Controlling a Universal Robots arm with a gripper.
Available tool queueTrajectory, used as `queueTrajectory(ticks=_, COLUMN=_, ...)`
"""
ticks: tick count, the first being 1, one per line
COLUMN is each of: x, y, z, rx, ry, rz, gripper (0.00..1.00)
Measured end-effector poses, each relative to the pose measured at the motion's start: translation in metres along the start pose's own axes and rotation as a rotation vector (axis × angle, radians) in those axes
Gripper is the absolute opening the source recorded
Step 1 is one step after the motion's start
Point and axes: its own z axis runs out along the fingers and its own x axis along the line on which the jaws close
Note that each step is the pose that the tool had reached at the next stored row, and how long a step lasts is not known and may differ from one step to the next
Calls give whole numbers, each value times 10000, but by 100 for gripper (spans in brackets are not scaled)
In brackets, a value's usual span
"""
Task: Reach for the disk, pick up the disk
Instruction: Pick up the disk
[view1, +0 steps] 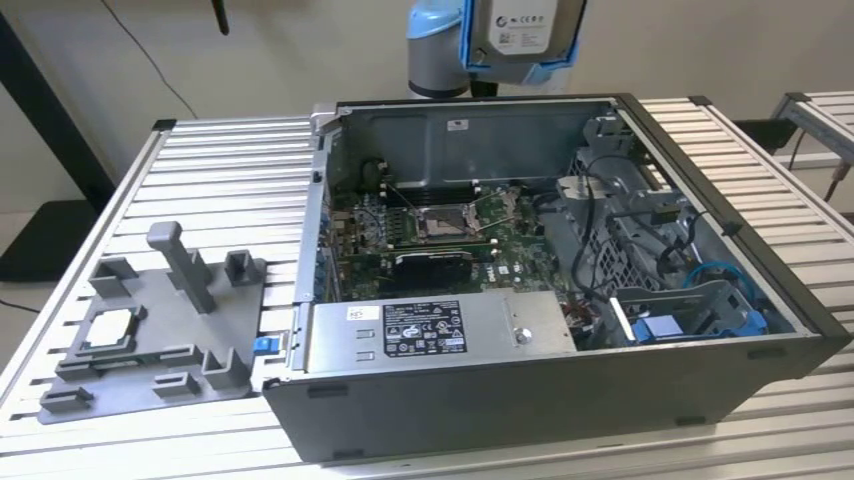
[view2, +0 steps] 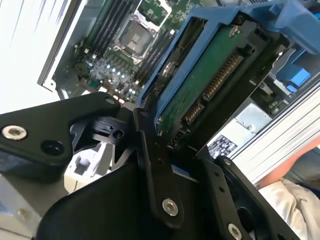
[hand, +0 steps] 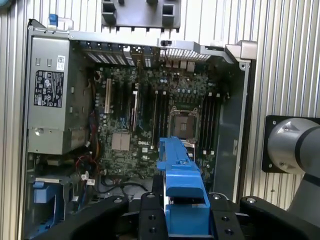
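Pincer (view2: 175, 140) is pinching the disk (view2: 200, 75) by a side edge, black fingers (view2: 155, 165) clamped across the blue frame. In the exterior view the disk (view1: 523, 35) hangs high above the far wall of the open computer case (view1: 561, 330), well clear of the motherboard (view1: 441, 225). Pickup looks done. You want the grip square on the frame and the disk level; tilt risks a slip onto the board. Grey fixture (view1: 154, 330) sits on the bench (view1: 214, 160) at the exterior view's left.
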Motion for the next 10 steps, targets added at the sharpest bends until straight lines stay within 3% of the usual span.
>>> queueTrajectory(ticks=10, x=14, y=-301, z=-9, rx=-1, ry=2, rz=-1, gripper=0)
